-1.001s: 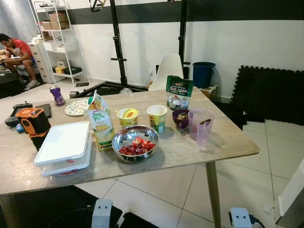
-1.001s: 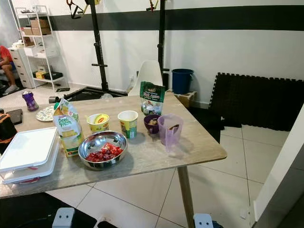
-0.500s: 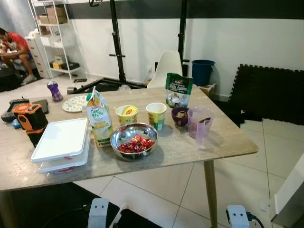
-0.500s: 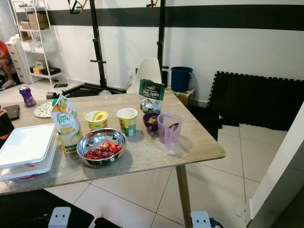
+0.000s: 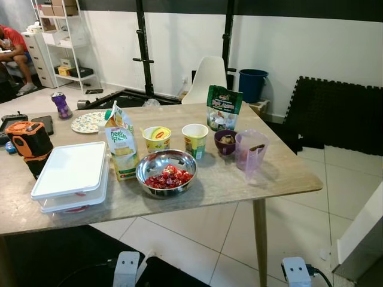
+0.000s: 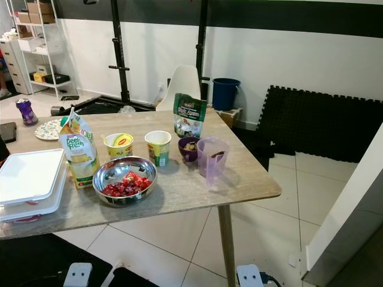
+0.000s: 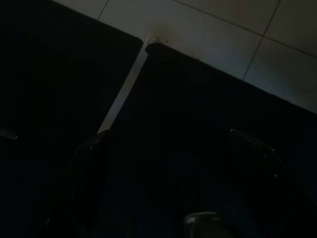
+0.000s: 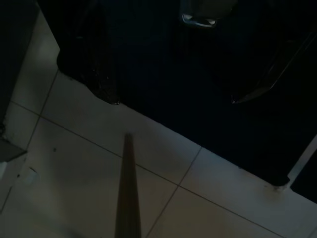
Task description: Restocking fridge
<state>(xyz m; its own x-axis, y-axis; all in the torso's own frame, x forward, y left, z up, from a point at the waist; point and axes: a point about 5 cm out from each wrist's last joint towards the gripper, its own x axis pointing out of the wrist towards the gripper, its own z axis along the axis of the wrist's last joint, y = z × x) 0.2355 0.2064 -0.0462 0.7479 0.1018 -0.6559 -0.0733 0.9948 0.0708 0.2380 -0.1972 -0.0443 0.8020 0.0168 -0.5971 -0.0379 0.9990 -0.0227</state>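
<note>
One steel bowl [image 5: 166, 173] of red fruit, purple bowl [image 5: 227, 143] of nuts, both claws spread, empty.

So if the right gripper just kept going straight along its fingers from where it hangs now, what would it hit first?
Most likely the tiled floor. The right gripper hangs open, pointing down past the edge of a dark floor mat. A thin table leg stands near that line, though depth is hard to judge.
</note>
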